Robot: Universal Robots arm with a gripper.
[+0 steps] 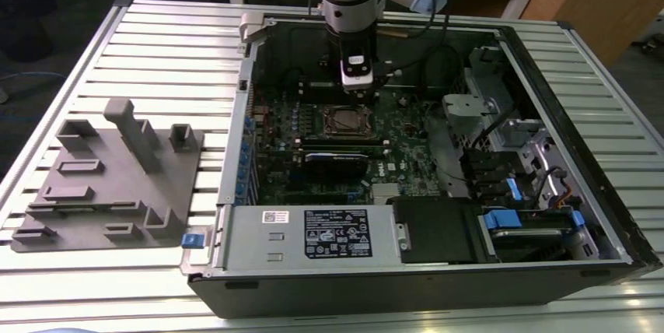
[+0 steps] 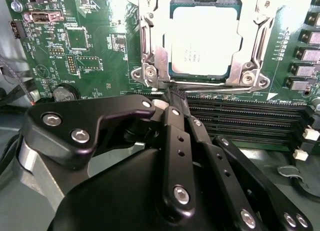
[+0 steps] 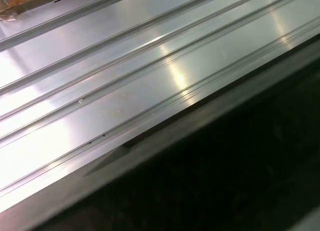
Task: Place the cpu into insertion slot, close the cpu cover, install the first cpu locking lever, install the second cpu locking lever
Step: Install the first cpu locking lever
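Gripper [image 1: 356,93] hanging upright inside the open computer case [image 1: 539,271], just behind the insertion slot [image 1: 344,120].
Exterior view: a grey fixture block [image 1: 109,185] lies on the slatted worktop [image 1: 166,29], on the exterior view's left of the case. Second wrist view: the fingers [image 2: 176,136] look pressed together, tips near the socket's edge; the cpu [image 2: 202,41] sits in the slot, the cpu cover [image 2: 155,56] framing it, memory slots [image 2: 245,116] alongside. First wrist view: metal ridges beside a dark edge.
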